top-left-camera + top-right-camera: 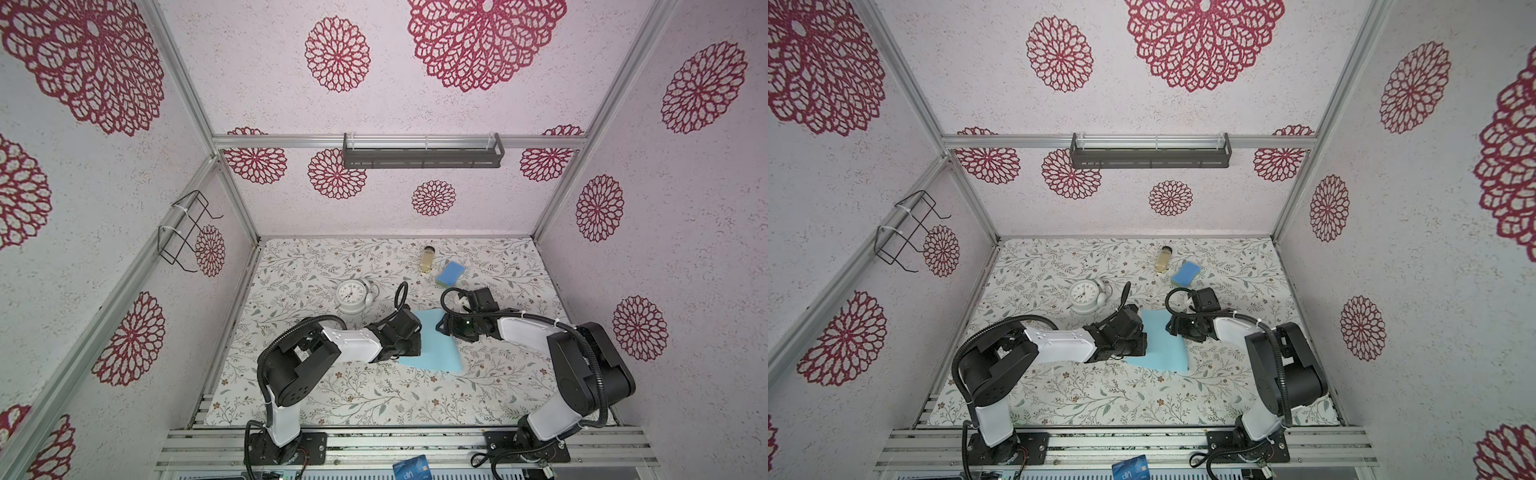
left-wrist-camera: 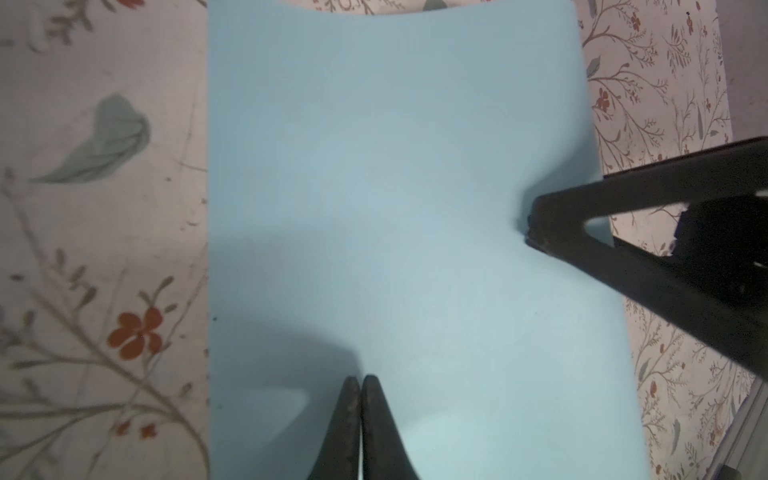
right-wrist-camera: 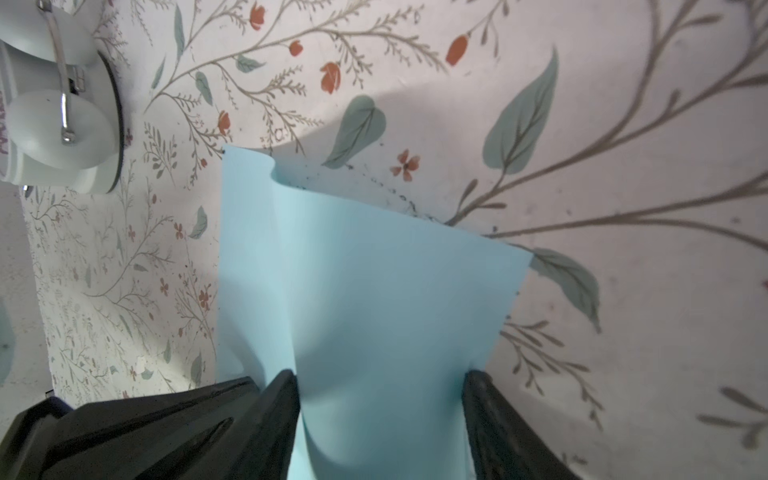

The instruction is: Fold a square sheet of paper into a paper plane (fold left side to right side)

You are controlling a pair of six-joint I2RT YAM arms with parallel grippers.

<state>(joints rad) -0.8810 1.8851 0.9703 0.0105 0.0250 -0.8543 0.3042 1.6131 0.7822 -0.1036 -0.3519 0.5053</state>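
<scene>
Mid-table on the floral cloth (image 1: 332, 395), in both top views: the square sheet of paper (image 1: 438, 351) (image 1: 1165, 351), light blue and plain, lying between the two arms. Just behind it and to the left, the white clock (image 1: 351, 296). Farther back and well apart, a blue sponge (image 1: 451, 272) beside a small jar (image 1: 429, 259).

Over the sheet's left edge, the left gripper (image 1: 411, 347), its fingers hidden there under its own wrist. In the left wrist view, the left gripper (image 2: 360, 380) with both fingers pressed flat together, no gap between them, tips down on the blue surface. Paper spread on either side of the tips — no telling whether nipping a layer or merely resting on it.

At the sheet's right edge, toward the back, the right gripper (image 1: 444, 328), jaws spread wide. In the right wrist view, the right gripper (image 3: 380, 374) with a raised, curled part of the sheet (image 3: 374, 291) filling the gap from one finger to the other — reaching both, not clamped. In the left wrist view, one of those fingers (image 2: 557, 232) tip-down on the sheet (image 2: 395, 166) near its edge, with the paper dimpled there.
</scene>
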